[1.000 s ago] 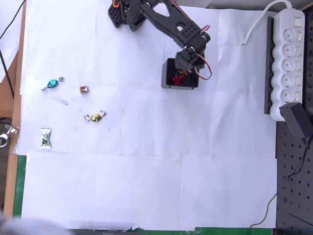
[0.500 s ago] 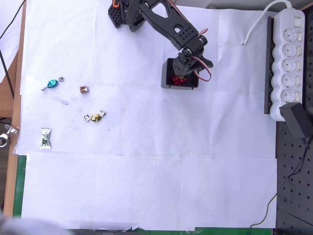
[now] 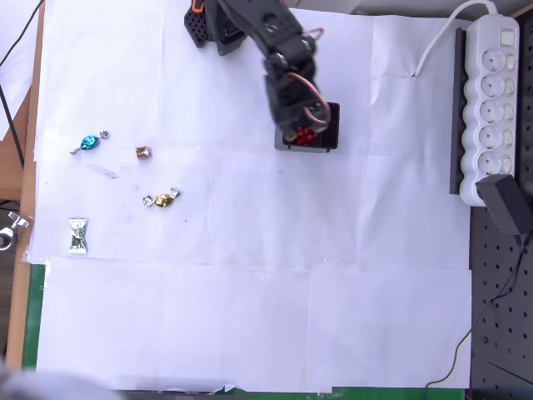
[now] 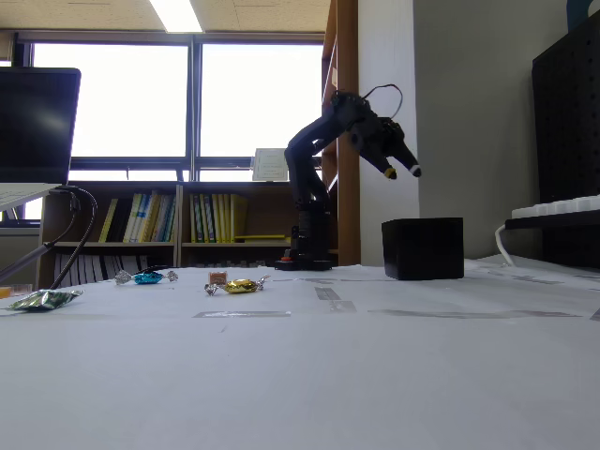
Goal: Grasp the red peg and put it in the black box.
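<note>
gripper (image 4: 405, 172) hangs above the black box (image 4: 423, 248) near the table's far edge, jaw state unclear, drop step looks done, next likely moving away from the box.

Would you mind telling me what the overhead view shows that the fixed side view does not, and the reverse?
Overhead view alone: small dark-red pegs lying inside the square black plastic box, and the white power strip. Fixed view alone: the gripper raised well above the box's rim, plus bookshelves and windows behind. Both share: the black box, the black arm, the gold-wrapped candy and the blue-wrapped candy on white paper.
</note>
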Motion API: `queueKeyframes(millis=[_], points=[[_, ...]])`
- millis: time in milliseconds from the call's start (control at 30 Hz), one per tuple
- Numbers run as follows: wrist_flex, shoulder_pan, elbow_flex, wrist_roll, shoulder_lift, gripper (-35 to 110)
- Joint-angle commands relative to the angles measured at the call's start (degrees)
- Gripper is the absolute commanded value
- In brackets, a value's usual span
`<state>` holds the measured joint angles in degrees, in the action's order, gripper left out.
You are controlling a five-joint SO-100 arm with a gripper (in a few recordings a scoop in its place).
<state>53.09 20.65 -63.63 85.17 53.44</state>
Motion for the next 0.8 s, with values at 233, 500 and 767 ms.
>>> queueKeyframes(millis=[233, 500, 767], points=[[-37.44, -16.96, 53.0, 10.99, -31.38, 0], [-33.57, -20.83, 67.06, 12.22, -47.37, 0], [-8.88, -21.71, 67.06, 16.35, -54.67, 0]])
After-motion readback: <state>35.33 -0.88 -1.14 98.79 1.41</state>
